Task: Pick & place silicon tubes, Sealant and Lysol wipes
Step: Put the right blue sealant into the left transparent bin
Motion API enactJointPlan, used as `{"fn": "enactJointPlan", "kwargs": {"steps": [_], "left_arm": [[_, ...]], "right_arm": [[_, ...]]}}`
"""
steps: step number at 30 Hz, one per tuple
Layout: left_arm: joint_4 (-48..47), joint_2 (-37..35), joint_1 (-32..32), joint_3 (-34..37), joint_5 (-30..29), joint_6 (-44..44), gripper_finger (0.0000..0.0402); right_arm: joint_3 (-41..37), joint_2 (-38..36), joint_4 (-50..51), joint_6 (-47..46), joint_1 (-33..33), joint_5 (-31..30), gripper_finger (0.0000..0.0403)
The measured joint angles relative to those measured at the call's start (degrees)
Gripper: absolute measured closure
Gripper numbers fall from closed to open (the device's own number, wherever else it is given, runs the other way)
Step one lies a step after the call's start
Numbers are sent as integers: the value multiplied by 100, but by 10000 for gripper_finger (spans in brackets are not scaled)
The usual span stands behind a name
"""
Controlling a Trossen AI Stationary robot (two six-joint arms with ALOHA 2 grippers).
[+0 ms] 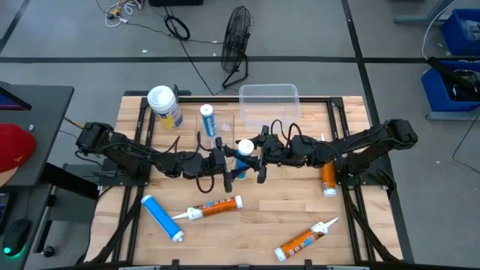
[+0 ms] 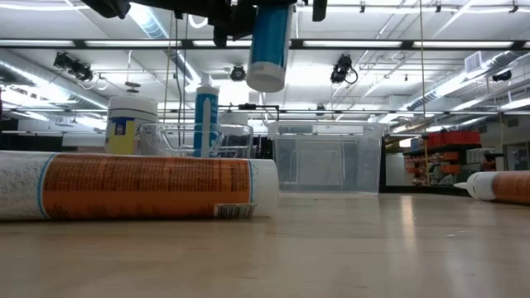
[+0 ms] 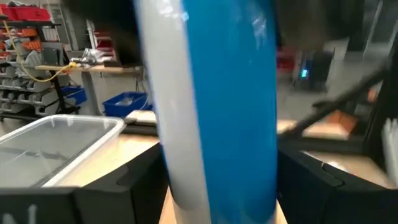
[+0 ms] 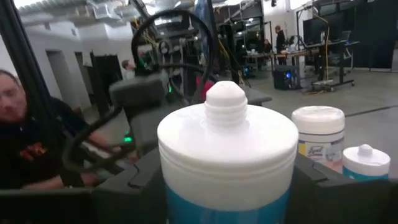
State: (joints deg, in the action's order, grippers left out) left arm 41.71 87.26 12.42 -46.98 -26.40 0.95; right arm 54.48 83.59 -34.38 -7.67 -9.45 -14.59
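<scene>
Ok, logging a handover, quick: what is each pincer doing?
Left pincer: part open around the slim blue plastic tube with white cap, held above the table.
Right pincer: shut on the same tube.

centre front bare | rear blocked — clear bin (image 1: 268, 103), Lysol wipes (image 1: 164, 106), upright blue tube (image 1: 208, 120)

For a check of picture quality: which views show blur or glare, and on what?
Left wrist view: the held blue tube fills the frame and is blurred. Low view: bright ceiling lights glare behind the raised tube; the near orange tube is soft. Right wrist view: the white cap is fairly sharp, the room behind is soft. High view: evenly lit.
</scene>
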Motion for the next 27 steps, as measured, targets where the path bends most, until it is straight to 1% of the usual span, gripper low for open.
{"fn": "enactJointPlan", "kwargs": {"steps": [4, 8, 11, 13, 19, 23, 25, 27], "left_arm": [[275, -4, -118, -4, 361, 302, 148], [348, -4, -242, -4, 758, 453, 148], [301, -4, -306, -4, 823, 590, 148], [275, -4, -329, -4, 827, 590, 150], [246, -4, -328, -1, 831, 506, 183], [240, -4, -321, 0, 830, 463, 183], [234, -4, -321, 0, 862, 438, 183], [183, -4, -314, 11, 823, 314, 183]], "right_arm": [[-7, 31, 164, 61, -16, -13, 197], [-8, 28, 188, 223, -63, -272, 197], [-12, 24, -23, 301, -59, -222, 197], [-11, 20, 5, 281, -57, -208, 197], [-11, 20, 208, 151, -57, -233, 200], [-11, 20, 220, 143, -57, -233, 199], [-11, 20, 220, 117, -57, -202, 182], [-11, 20, 197, 87, -79, -217, 151]]}}
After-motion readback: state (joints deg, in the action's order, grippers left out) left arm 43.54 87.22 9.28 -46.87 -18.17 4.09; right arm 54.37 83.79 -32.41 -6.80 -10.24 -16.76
